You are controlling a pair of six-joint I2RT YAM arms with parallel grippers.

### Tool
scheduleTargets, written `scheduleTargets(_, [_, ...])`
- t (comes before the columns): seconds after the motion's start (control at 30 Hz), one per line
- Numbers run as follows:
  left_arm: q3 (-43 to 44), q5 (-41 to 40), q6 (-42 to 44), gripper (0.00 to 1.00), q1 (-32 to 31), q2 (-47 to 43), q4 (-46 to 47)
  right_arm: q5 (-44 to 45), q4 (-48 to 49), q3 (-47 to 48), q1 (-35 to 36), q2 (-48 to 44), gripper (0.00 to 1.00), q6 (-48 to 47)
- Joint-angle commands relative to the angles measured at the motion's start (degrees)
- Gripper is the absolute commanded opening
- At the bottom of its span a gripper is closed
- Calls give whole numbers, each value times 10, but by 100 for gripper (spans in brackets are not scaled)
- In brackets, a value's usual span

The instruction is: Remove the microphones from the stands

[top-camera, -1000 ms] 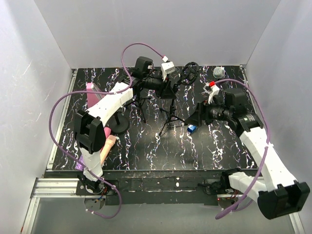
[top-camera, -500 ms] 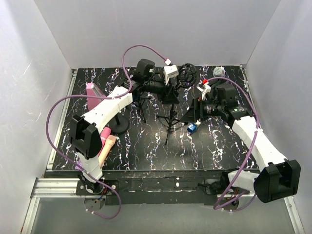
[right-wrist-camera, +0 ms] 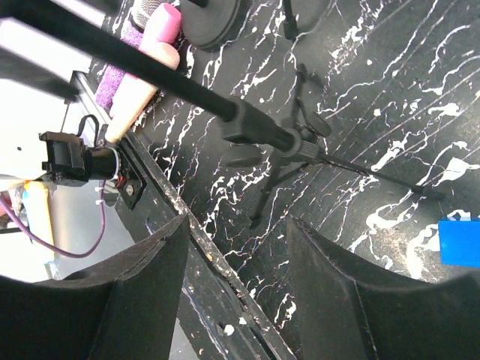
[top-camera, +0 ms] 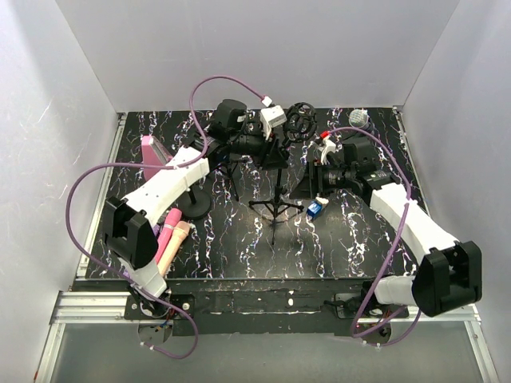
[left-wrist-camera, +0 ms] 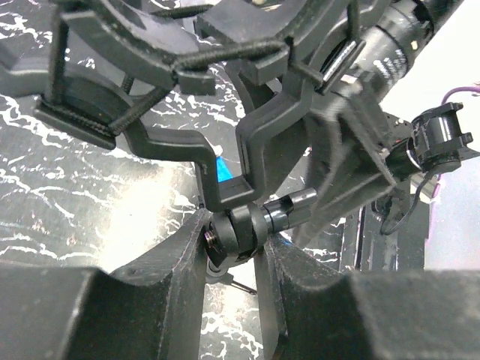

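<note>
On black marbled worktop (top-camera: 359,239): tripod stand (top-camera: 275,206) sits mid-surface, with shock mount (top-camera: 301,120) at its top end, toward the back wall. Left gripper (left-wrist-camera: 232,247) is clamped on the stand's swivel joint, directly under the shock mount. Right gripper (right-wrist-camera: 236,225) sits at the stand's right side, jaws apart, nothing between them. The stand's pole crosses just ahead of its fingertips. Microphone (top-camera: 358,118) lies right of the stand near the back edge, apart from the shock mount; only its silver mesh head is visible behind the right arm. Small blue block (top-camera: 314,210) lies just right of the stand's feet.
</note>
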Motion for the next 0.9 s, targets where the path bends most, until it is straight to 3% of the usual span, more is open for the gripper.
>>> scheduleTargets(0.0, [-19,-58,-22,0,-1,-72,34,4,29,21,2,25,60,17])
scheduleTargets(0.2, [-38,-107,-53,0,9,-88,26,-74,101,26,6,66,56,75])
scheduleTargets(0.33, [-44,-140,-73,0,16,-96,21,-99,125,41,20,90,62,94])
scheduleTargets(0.53, [-62,-152,-99,0,37,-101,25,-86,131,58,29,126,65,120])
scheduleTargets(0.87, [-74,-131,-120,0,49,-100,32,-93,156,86,28,175,61,139])
